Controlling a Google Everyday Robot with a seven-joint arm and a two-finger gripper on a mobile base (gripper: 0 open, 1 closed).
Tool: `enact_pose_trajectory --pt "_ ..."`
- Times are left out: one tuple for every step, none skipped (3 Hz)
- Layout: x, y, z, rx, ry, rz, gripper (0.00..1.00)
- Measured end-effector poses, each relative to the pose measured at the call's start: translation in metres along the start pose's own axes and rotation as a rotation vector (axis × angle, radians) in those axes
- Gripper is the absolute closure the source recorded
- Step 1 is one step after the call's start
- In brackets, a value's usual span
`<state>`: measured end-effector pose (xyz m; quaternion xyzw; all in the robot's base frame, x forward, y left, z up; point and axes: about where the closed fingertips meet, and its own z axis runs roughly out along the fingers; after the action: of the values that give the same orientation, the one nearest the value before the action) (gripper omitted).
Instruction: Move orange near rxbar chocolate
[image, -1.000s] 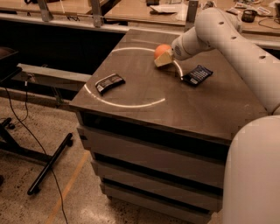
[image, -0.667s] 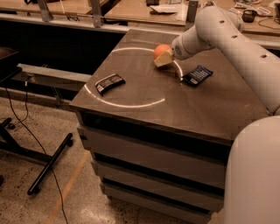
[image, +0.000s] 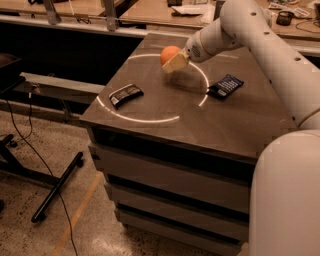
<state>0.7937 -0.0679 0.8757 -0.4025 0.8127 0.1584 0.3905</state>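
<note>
The orange (image: 168, 52) is held in my gripper (image: 172, 59) above the far middle of the dark tabletop (image: 200, 120). One pale finger (image: 175, 64) shows under and in front of the fruit; the gripper is shut on it and the orange is off the surface, with a shadow below it. The rxbar chocolate (image: 126, 95), a flat black-brown bar, lies near the table's left edge, well to the left and nearer the camera than the orange.
A dark blue flat packet (image: 226, 86) lies at the right of the tabletop. A bright ring of light marks the table's surface. The table has drawers below. Benches with clutter stand behind. Cables and a stand's black leg (image: 57, 187) lie on the floor at left.
The gripper has lifted the orange off the table and carried it a little to the left, towards the rxbar chocolate. The bar and the blue packet have not moved.
</note>
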Motion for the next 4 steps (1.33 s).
enact_pose_trajectory --pt "-0.008 0.021 0.006 -0.084 0.019 -0.059 1.00" --pt "-0.007 0.036 0.003 -0.123 0.045 -0.073 1.00" --pt "0.011 0.044 -0.007 -0.111 0.077 -0.028 0.85" --pt "0.029 0.051 -0.011 -0.100 0.104 0.009 0.62"
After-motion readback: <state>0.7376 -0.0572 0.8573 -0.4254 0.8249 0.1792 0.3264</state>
